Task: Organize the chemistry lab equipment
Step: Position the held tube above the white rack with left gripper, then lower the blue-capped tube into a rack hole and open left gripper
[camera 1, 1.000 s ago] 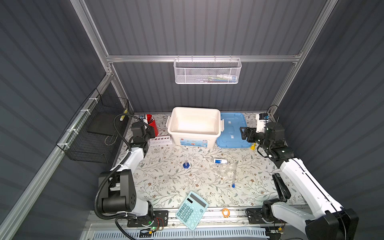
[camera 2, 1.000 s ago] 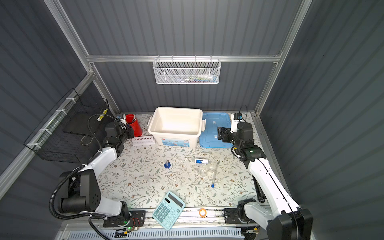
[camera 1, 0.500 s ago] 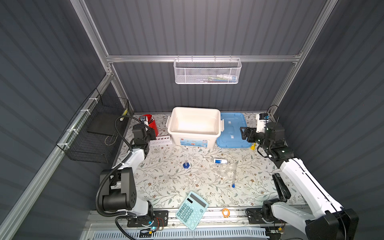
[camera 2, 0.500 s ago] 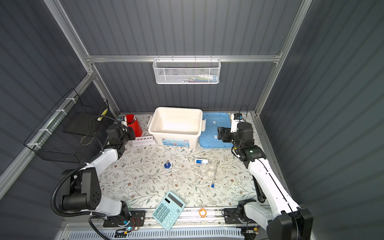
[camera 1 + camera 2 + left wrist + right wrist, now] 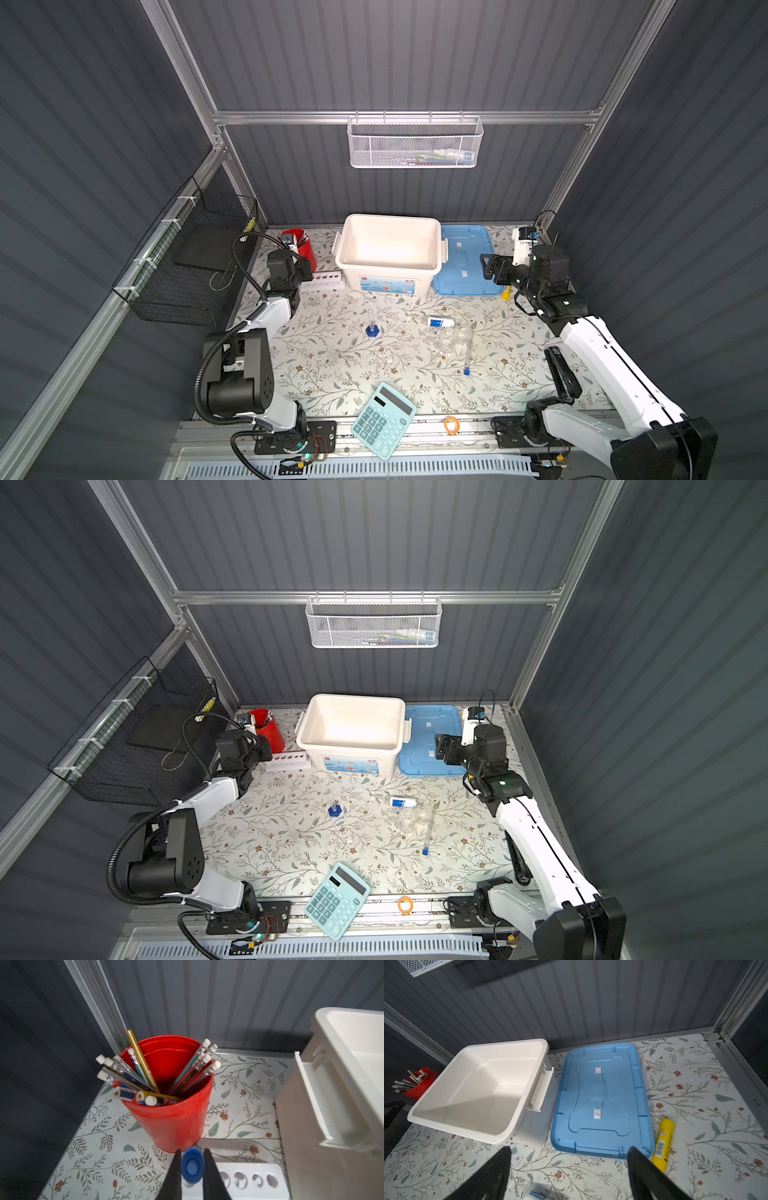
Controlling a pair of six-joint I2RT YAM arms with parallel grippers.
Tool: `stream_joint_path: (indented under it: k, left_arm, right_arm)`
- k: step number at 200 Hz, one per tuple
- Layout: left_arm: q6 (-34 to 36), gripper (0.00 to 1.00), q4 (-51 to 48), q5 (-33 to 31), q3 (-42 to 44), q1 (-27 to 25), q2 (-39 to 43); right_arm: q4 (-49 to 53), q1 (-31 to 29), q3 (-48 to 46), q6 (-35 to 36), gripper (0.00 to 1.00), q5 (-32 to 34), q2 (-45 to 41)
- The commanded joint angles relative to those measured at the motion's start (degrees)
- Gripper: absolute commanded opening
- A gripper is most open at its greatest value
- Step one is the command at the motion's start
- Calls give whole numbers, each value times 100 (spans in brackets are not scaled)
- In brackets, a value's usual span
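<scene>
In a top view, one loose test tube [image 5: 468, 353] lies on the bench [image 5: 332, 365], near one cylinder [image 5: 372, 328]. In the left wrist view, the left fingers [image 5: 172, 1176] pinch one capped test tube [image 5: 192, 1167] at one rack [image 5: 247, 1192]. In the right wrist view, the right fingers [image 5: 643, 1176] stand spread near one lid [image 5: 604, 1126].

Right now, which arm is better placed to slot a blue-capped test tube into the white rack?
Left. The left hand is shut on a blue-capped test tube right at the white plastic rack; the right hand is open and empty, over by the blue plastic lid.
</scene>
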State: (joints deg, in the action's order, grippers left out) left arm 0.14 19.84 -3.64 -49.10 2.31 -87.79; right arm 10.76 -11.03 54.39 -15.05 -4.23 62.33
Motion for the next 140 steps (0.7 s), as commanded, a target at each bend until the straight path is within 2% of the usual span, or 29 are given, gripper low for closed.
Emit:
stream_joint_path:
  k: [1,111,140]
  left_arm:
    - [-93,0,181,13,85,33,-63]
    - [-128,1,266,131,224,42,-67]
    - [-120,4,284,100,226,42,-11]
  right_arm:
    - [5,12,28,-51,87,70,34]
    - [6,8,63,-86,87,45,67]
    - [7,6,88,-86,88,24,95]
